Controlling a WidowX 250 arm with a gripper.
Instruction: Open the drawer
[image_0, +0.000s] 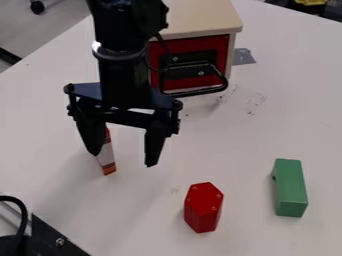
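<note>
My gripper (123, 159) hangs over the table left of centre, its two fingers spread wide apart and nothing held between them. Behind it at the top stands a small cabinet with a pale top (204, 16). The cabinet's red drawer (206, 48) has a black wire handle (200, 92) that sticks out towards the front, to the right of the gripper's wrist. The arm covers the left part of the drawer front. The drawer looks shut. Gripper and handle appear apart.
A red hexagonal block (204, 207) stands near the front centre, with a green block (289, 188) to its right. Partly behind the left finger is an orange and white object (107, 157). Black hardware (50, 240) occupies the lower left corner of the table (247, 135).
</note>
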